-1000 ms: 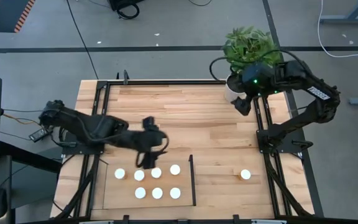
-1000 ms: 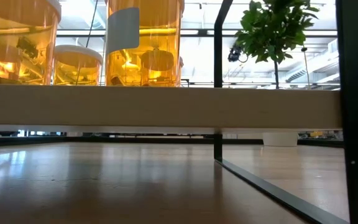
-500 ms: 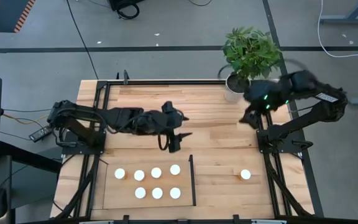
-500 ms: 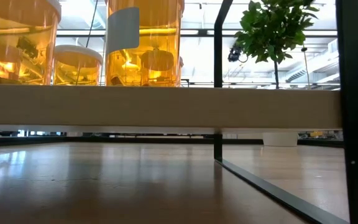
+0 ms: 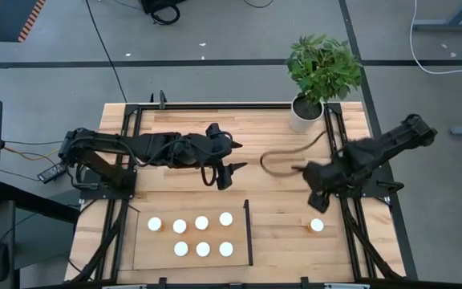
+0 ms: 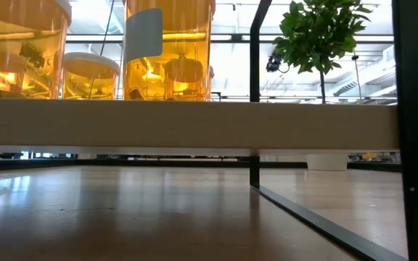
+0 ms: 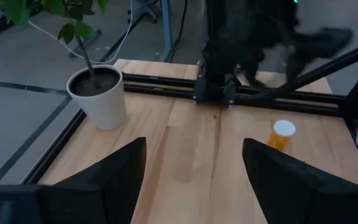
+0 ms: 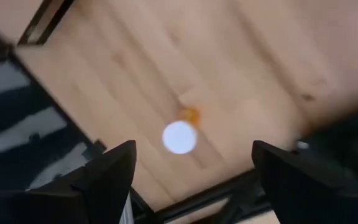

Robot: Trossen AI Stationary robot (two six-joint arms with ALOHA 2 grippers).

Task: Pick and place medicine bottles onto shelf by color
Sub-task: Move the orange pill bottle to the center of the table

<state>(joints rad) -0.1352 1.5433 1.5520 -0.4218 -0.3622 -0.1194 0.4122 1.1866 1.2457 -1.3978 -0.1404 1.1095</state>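
Several orange pill bottles with white caps stand in two rows on the pale shelf board, left of its black strip. In the low view they loom large above the board's edge. One more bottle stands alone on the table's near right part. My left gripper hovers open over the table's middle, beyond the shelf; its wrist view shows the lone bottle far ahead. My right gripper is open, just beyond and above that bottle.
A white plant pot with a green plant stands at the far right corner, also visible as a pot from the left wrist. Black frame rails run along the table's sides. Bare planks lie between the shelf strip and the lone bottle.
My left gripper rose from the shelf's far edge and moved toward the table's middle and far side, staying open. My right arm swung fast from beside the plant pot toward the near edge, ending above the lone bottle. The bottles have not moved.
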